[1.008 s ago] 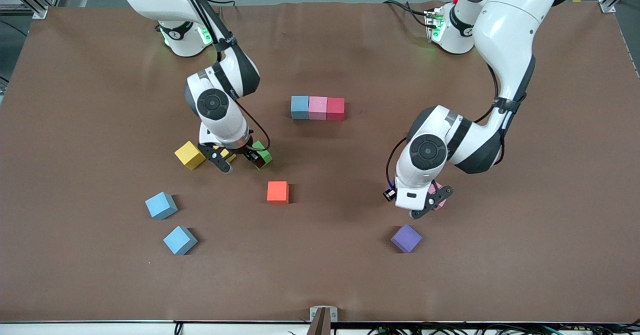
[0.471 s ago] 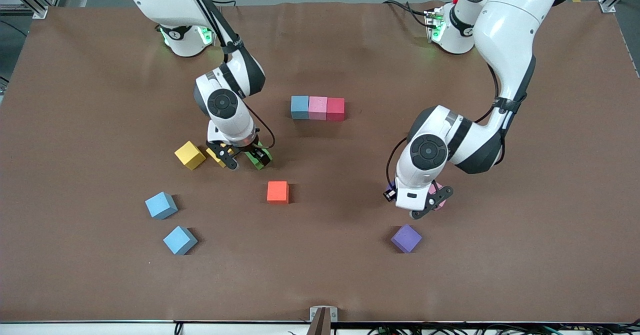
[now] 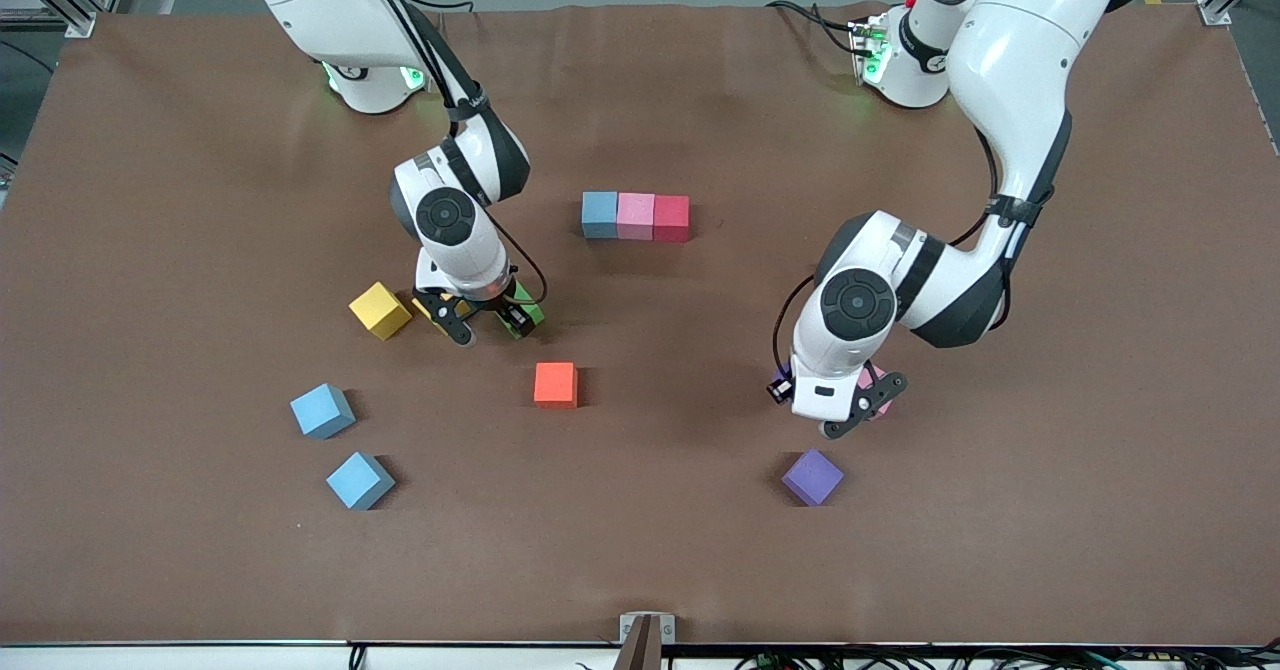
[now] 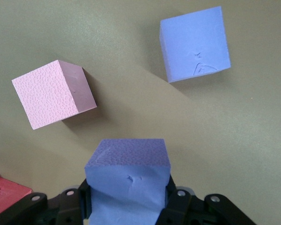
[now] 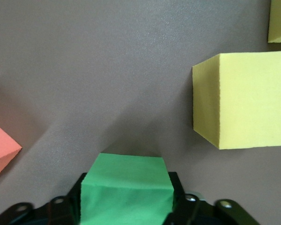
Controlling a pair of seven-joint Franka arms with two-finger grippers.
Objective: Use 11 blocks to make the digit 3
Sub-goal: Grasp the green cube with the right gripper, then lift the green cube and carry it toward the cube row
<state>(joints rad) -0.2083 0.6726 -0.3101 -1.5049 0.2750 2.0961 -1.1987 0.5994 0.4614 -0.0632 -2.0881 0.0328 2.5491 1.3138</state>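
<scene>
My right tool (image 3: pixel 489 324) is closing on the green foam cube (image 5: pixel 126 187), nearer the camera than the blue-pink-red foam row (image 3: pixel 636 216); left tool (image 4: pixel 126 206) grips a purple foam cube (image 4: pixel 127 180).

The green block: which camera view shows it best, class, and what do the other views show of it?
The right wrist view shows the green block best: it fills the foreground between the right tool's fingers. The front view shows only a green sliver under that tool. The left wrist view shows none of it.
</scene>
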